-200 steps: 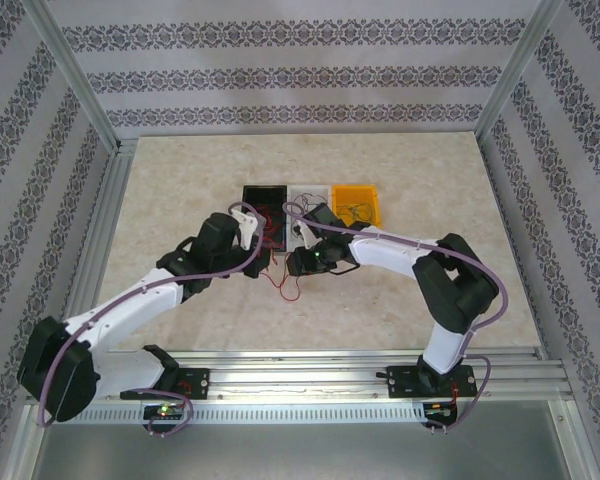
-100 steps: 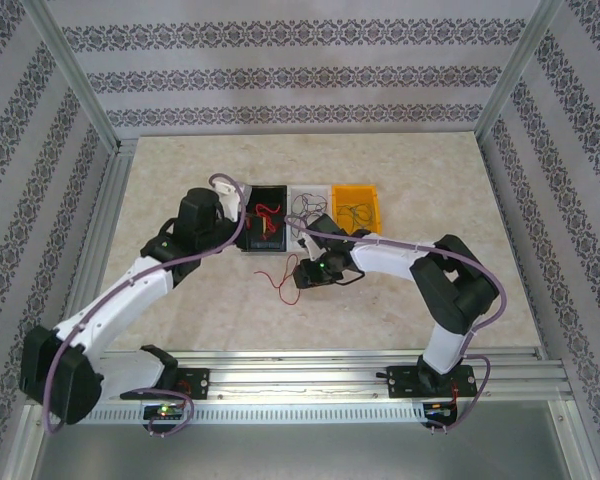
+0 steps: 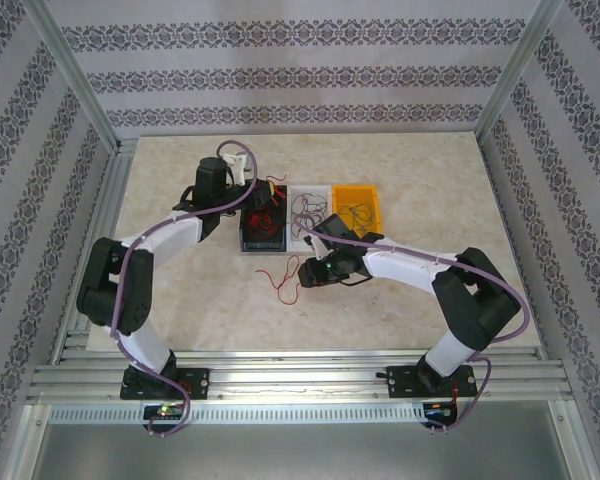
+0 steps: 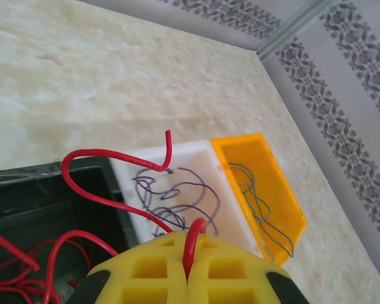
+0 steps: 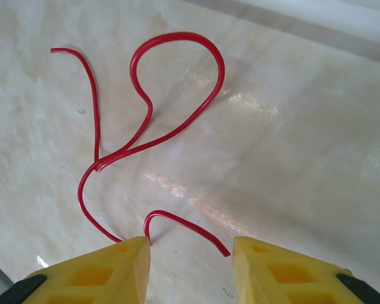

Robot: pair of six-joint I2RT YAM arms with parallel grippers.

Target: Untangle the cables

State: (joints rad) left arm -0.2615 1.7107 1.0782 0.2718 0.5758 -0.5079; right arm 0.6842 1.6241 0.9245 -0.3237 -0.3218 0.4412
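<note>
Since the frame half a second earlier, the left arm (image 3: 165,235) has swung its elbow toward 12 and 3 o'clock, and its end effector (image 4: 189,247) has risen toward 12 o'clock above the black bin (image 4: 44,190). The right end effector (image 5: 190,250) has held its position near the centre of the desk (image 3: 400,290).

The left end effector is closed, its yellow fingers pinching the held red wire (image 4: 82,155). This wire arcs up and over the rim of the white bin (image 4: 196,149). More red wire (image 4: 69,237) lies bunched in the black bin.

The bins stand in a row: black at 9 o'clock, white in the middle, orange bin (image 4: 266,158) at 3 o'clock. Dark wires (image 4: 171,190) lie in the white bin, and green-grey wires (image 4: 256,196) lie in the orange bin.

The right end effector is open and holds nothing. The loose red wire (image 5: 100,163) lies flat on the desk at 6 o'clock of the black bin. One short arch of it sits between the fingertips.
</note>
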